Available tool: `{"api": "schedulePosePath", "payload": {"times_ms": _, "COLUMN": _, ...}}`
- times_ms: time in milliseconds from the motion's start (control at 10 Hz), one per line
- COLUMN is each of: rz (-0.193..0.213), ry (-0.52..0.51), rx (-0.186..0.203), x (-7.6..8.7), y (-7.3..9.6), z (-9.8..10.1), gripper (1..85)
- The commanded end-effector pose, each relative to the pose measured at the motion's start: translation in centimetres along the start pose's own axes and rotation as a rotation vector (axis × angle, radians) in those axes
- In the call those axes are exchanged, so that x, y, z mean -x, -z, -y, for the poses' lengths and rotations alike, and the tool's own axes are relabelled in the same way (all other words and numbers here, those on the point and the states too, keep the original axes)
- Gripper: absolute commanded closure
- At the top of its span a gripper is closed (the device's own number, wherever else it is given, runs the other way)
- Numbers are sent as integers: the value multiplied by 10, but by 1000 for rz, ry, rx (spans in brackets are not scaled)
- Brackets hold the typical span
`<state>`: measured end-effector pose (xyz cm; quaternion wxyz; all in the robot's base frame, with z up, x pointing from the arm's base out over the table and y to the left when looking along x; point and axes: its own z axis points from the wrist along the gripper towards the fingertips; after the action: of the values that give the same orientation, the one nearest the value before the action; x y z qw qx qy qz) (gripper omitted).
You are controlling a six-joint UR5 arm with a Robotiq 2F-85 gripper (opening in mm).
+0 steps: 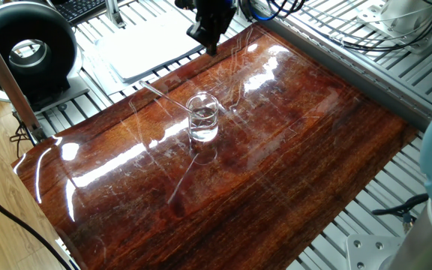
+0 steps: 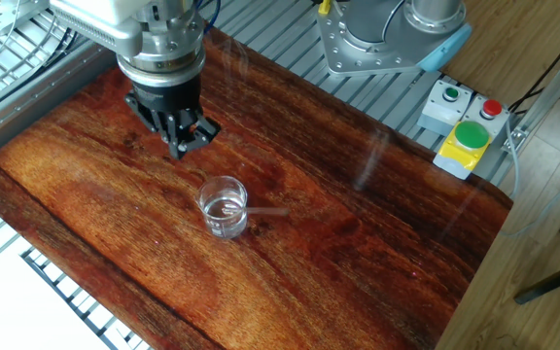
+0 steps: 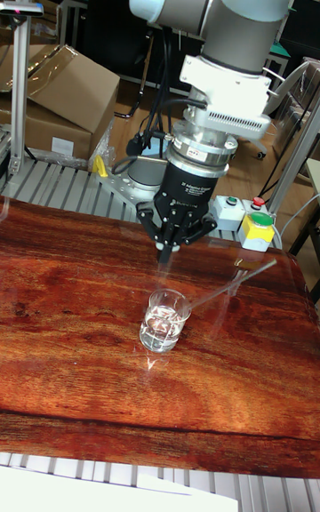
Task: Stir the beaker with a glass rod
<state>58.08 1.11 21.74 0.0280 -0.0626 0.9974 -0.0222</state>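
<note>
The beaker (image 1: 202,118) (image 2: 224,207) (image 3: 165,321) stands upright on the wooden board (image 1: 276,172), with clear liquid in it. The glass rod (image 1: 163,95) (image 2: 268,210) (image 3: 233,284) leans in the beaker at a low slant, its upper end sticking out past the rim. My gripper (image 1: 211,43) (image 2: 181,148) (image 3: 165,253) hangs above the board, a short way behind the beaker and clear of the rod. Its fingers are closed to a point with nothing between them.
A box with green and red buttons (image 2: 465,134) sits beside the robot base (image 2: 387,34). A black round device (image 1: 28,49) and a white sheet (image 1: 145,49) lie beyond the board's edge. Cardboard boxes (image 3: 53,94) stand behind the table.
</note>
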Motion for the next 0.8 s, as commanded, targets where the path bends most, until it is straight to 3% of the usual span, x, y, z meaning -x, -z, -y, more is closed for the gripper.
{"api": "schedulePosePath", "payload": {"times_ms": 0, "rz": -57, "ry": -13, "rx": -24, "x": -13, "y": 2, "z": 5, "gripper": 847}}
{"api": "schedulePosePath", "payload": {"times_ms": 700, "rz": -93, "ry": -35, "rx": 26, "x": -15, "y": -11, "z": -10, "gripper": 847}}
